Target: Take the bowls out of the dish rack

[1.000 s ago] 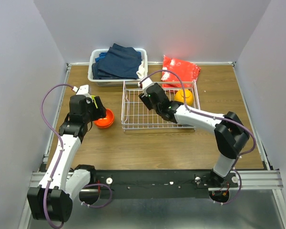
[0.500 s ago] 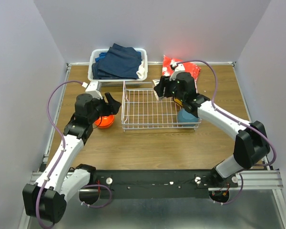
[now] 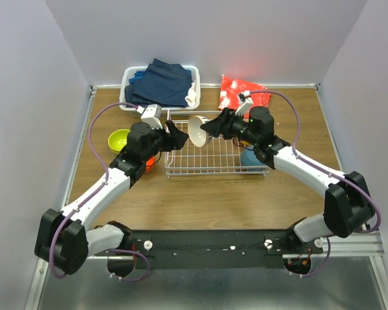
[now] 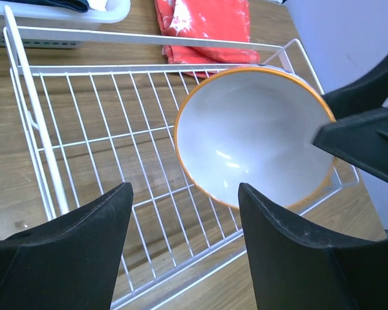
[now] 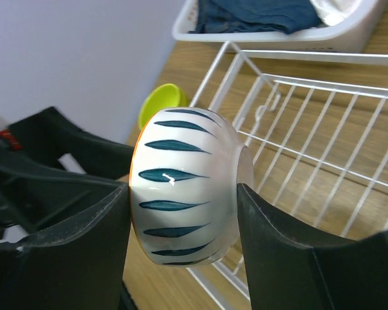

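Observation:
My right gripper (image 3: 207, 131) is shut on a white bowl (image 3: 196, 129) with dark stripes (image 5: 181, 187), holding it on edge above the dish rack (image 3: 207, 173). The bowl's white inside and orange rim (image 4: 255, 135) face my left gripper (image 3: 173, 134), which stands open just left of it over the rack's left part. A lime green bowl (image 3: 119, 138) sits on the table to the left. A red-orange bowl (image 3: 150, 162) peeks out from under my left arm. A teal bowl (image 3: 248, 157) lies in the rack's front right corner, partly under my right arm.
A white tub (image 3: 125, 97) of dark blue clothes stands at the back, behind the rack. A red packet (image 3: 246, 93) lies at the back right. Walls close in the table on three sides.
My right gripper has risen and turned over the rack and now holds the striped bowl. My left arm has reached right to the rack. A lime green bowl now sits on the table.

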